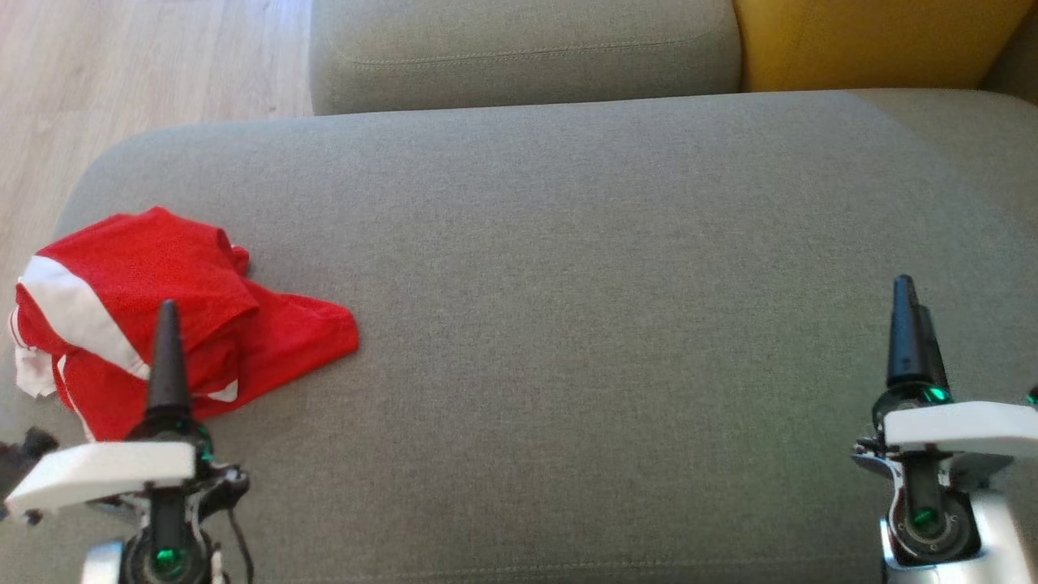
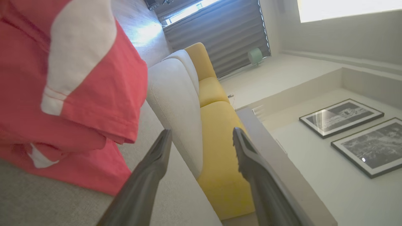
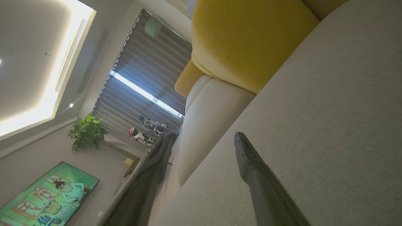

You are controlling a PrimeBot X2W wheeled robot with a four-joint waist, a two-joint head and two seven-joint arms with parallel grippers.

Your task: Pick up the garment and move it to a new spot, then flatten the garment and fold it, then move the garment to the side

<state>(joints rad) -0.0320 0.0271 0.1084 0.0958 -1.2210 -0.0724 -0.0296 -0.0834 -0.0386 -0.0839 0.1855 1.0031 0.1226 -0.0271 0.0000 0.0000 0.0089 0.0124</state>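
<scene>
So the left gripper (image 2: 201, 135) and right gripper (image 3: 202, 138) are both spread wide, empty. The red shirt (image 1: 162, 276) sits bunched near the couch (image 1: 608, 324) edge, so a sloppy one-layer pinch could drag it off.

The crumpled shirt (image 1: 162, 324) is bright red with broad white bands and thin white edging. It sits at the left end of the sofa seat cushion (image 1: 608, 324), a plain grey-green weave. Behind the seat cushion, one back cushion (image 1: 519, 49) is the same grey-green and the other back cushion (image 1: 876, 40) is mustard yellow. Left of the seat cushion, the floor (image 1: 122, 81) is pale wood grain. The left end effector (image 2: 201, 131) and the right end effector (image 3: 202, 135) have black fingers, white housings and small green lights. The framed pictures (image 2: 340, 117) are black-and-white in dark frames.
</scene>
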